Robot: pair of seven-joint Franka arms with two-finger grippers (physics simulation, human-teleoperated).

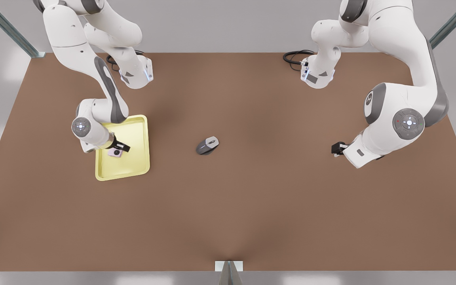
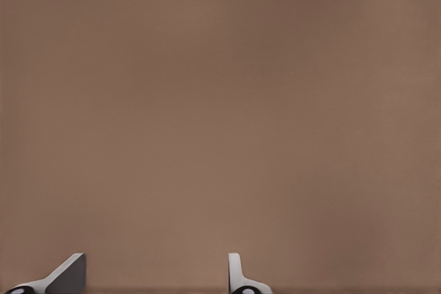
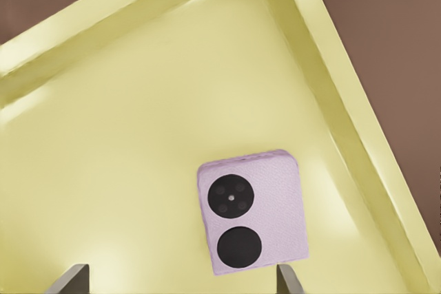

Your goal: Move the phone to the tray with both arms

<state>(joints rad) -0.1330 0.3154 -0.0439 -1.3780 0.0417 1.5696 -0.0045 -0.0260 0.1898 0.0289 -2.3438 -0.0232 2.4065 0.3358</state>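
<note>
The pale pink phone, its two black camera circles facing up, lies flat inside the pale yellow tray. In the front view the tray sits at the table's left with the phone near its middle. My right gripper hovers just over the phone, open; in the right wrist view its fingertips stand wide apart on either side of the phone, and the right gripper holds nothing. My left gripper waits at the front view's right, high over bare table, and the left gripper is open and empty.
A grey computer mouse lies on the brown table near its centre, between the two arms. Black cables curl at the back edge by the arm bases. A metal post stands at the front edge.
</note>
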